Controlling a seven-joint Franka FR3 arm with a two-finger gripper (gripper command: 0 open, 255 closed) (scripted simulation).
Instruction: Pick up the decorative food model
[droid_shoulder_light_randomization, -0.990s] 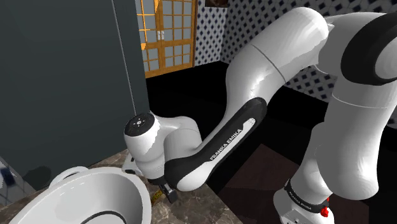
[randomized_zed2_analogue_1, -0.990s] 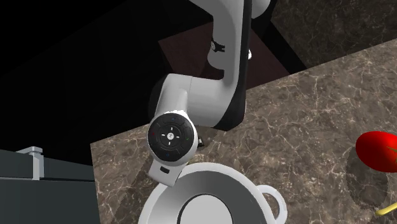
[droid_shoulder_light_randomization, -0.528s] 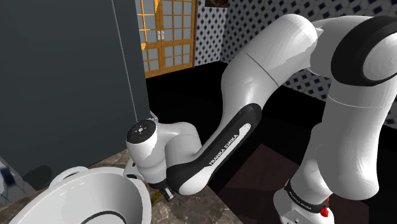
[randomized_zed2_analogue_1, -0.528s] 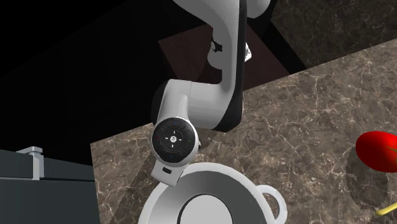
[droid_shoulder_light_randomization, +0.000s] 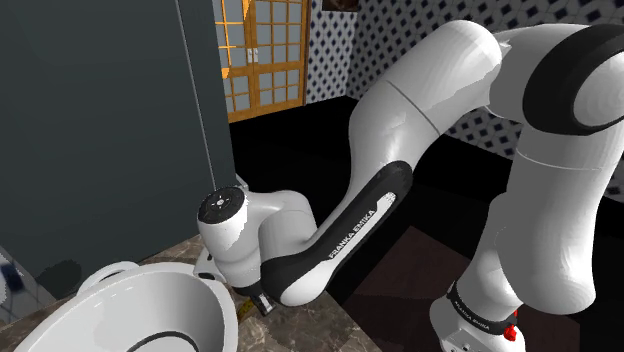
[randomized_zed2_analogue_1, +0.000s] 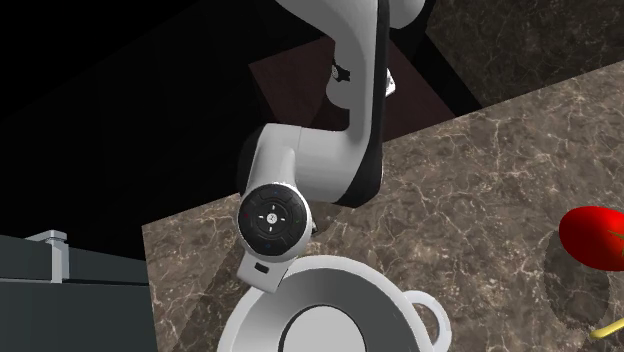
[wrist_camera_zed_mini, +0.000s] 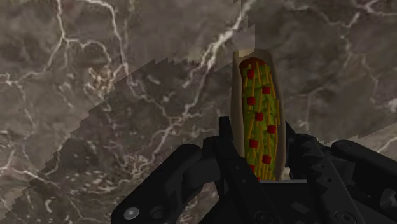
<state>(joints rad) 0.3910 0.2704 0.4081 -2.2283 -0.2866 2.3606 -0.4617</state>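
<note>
The decorative food model is a taco-like piece: a pale shell filled with green and yellow shreds and small red cubes. It lies on the brown marble counter. My black gripper is shut on it, one finger pressed to each side of the shell. In the shoulder view the gripper is low over the counter beside a large white bowl, with a tan bit of the model showing at its tip. In the second exterior view the arm's wrist covers the hand.
The white bowl with a loop handle stands right next to the gripper. A red rounded object sits further along the counter. A dark grey panel rises behind the counter's edge. Beyond the counter lies a black area.
The wrist dropped slightly toward the counter early in the last second and has since held still. The fingers now clasp the food model.
</note>
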